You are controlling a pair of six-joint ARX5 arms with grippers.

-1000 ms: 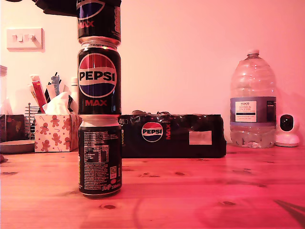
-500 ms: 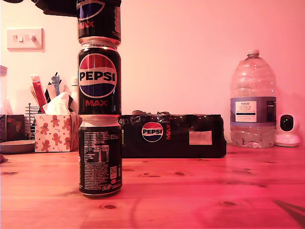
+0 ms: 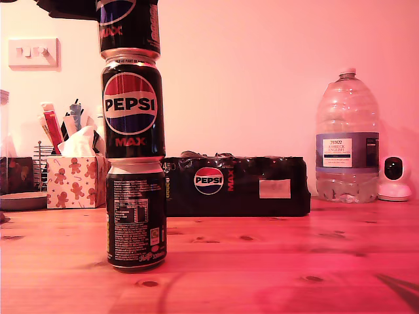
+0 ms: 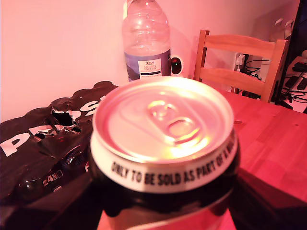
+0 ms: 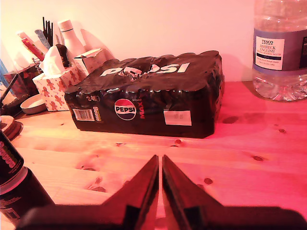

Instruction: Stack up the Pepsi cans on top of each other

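Note:
Three black Pepsi cans stand in a column at the exterior view's left. The bottom can (image 3: 136, 216) rests on the wooden table (image 3: 275, 261) with its white text facing out. The middle can (image 3: 133, 108) shows its logo and sits slightly off to the exterior view's left. The top can (image 3: 129, 26) runs out of the picture; its silver lid (image 4: 163, 124) fills the first wrist view. My first gripper (image 4: 163, 203) is shut on it, with dark fingers at both sides. My second gripper (image 5: 159, 160) is shut and empty low over the table, and the column's lower part (image 5: 12, 184) is beside it.
A black wrapped Pepsi multipack (image 3: 236, 185) lies behind the column. A large water bottle (image 3: 347, 137) and a small white camera (image 3: 394, 178) stand at the exterior view's right. A tissue box (image 3: 75, 180) and a utensil rack are at its left. A wooden chair (image 4: 240, 57) stands past the table.
The top can and the middle can have shifted a little toward the exterior view's left, so the column now leans slightly. The bottom can has barely moved.

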